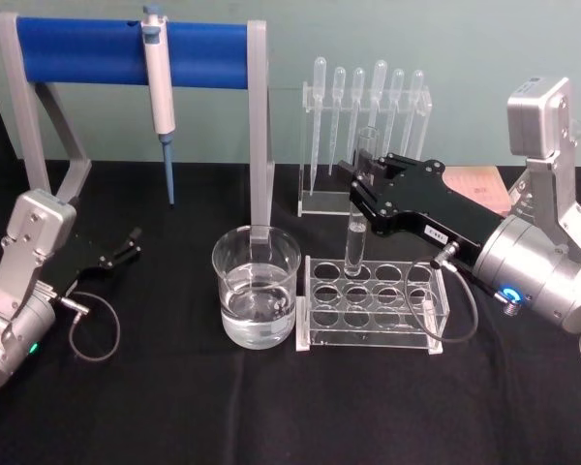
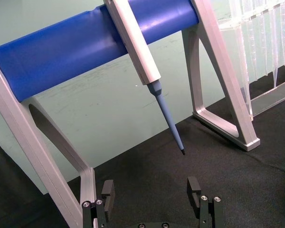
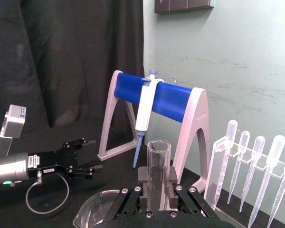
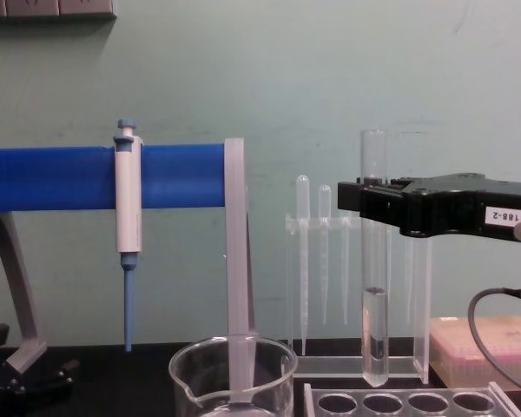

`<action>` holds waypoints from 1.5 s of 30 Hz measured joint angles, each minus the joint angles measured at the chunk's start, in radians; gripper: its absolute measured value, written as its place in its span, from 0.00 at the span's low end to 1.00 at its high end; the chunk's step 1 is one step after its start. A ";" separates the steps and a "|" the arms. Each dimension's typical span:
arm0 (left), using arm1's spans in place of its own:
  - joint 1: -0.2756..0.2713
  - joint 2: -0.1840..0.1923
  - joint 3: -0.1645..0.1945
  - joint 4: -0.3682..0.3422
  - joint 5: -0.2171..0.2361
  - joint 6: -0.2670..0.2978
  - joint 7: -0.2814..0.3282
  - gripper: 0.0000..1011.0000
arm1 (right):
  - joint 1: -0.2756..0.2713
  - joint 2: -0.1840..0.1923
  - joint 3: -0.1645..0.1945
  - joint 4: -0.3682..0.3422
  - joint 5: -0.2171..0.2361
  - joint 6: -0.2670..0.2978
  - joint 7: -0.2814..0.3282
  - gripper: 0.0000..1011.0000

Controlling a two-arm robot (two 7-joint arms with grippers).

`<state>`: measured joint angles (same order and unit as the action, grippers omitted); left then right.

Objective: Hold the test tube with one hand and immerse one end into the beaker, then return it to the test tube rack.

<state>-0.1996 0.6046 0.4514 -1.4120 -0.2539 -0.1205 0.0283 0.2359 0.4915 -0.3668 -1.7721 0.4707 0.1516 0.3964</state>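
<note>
Test tube (image 4: 374, 261), in right end effector (image 4: 369, 201), and beaker (image 1: 234, 291) hold clear liquid.

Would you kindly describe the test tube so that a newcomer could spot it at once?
Start at the clear rack right of the beaker. Upright over its back row, clamped in the right pincer, stands the test tube: wide, open-rimmed glass with some liquid, unlike the thin bulb-topped pipettes behind.
</note>
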 joint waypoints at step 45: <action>0.000 0.000 0.000 0.000 0.000 0.000 0.000 0.99 | 0.002 0.002 -0.001 0.003 -0.002 0.001 0.003 0.22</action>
<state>-0.1995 0.6047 0.4514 -1.4120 -0.2539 -0.1205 0.0283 0.2376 0.4934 -0.3682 -1.7694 0.4690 0.1525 0.3997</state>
